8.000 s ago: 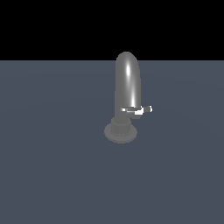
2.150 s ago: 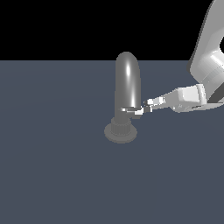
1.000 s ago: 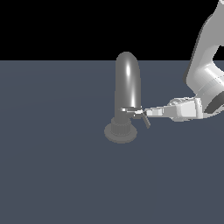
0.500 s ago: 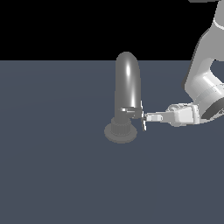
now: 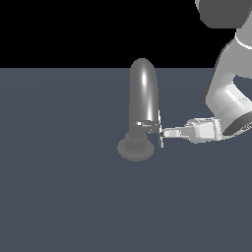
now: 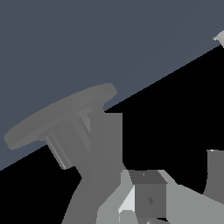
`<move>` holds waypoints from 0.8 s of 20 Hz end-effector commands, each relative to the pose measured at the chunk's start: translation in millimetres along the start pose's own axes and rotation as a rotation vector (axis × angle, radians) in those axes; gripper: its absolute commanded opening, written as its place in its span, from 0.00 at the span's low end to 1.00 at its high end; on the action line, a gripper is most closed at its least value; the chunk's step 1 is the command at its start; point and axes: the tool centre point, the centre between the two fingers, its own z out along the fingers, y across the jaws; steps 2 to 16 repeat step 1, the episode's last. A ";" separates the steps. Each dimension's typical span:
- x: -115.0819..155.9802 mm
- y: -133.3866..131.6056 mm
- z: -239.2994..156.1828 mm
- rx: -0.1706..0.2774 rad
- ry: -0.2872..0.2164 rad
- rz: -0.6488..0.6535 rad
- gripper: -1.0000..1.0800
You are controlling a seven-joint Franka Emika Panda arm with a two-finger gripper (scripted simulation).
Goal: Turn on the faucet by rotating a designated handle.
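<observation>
In the exterior view the faucet (image 5: 143,96) stands as a tall glossy grey spout on a ribbed collar and round disc base (image 5: 134,150). The handle (image 5: 150,126), a thin silvery lever, juts from a narrow band low on the spout towards the exterior view's right. My gripper (image 5: 162,135) comes in level from that side, its fingertips right at the lever's tip. In the wrist view the faucet (image 6: 98,170) shows tilted at the left, and one finger (image 6: 149,199) lies beside a bright sliver of the handle (image 6: 127,202). The other finger (image 6: 214,171) stands well apart, so the gripper is open, holding nothing.
A flat dark blue-grey floor (image 5: 64,187) stretches around the faucet. My white arm (image 5: 229,93) rises at the exterior view's upper right. Nothing else stands on the floor.
The gripper has dropped slightly and pushed in towards the spout. The lever, which pointed further out to the exterior view's right, now looks shorter and swung round against the fingertips.
</observation>
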 end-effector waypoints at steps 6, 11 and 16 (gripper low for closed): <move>40.1 -32.2 4.3 0.059 0.006 0.031 0.00; 40.1 -32.2 4.3 0.059 0.006 0.031 0.00; 40.1 -32.2 4.3 0.059 0.006 0.031 0.00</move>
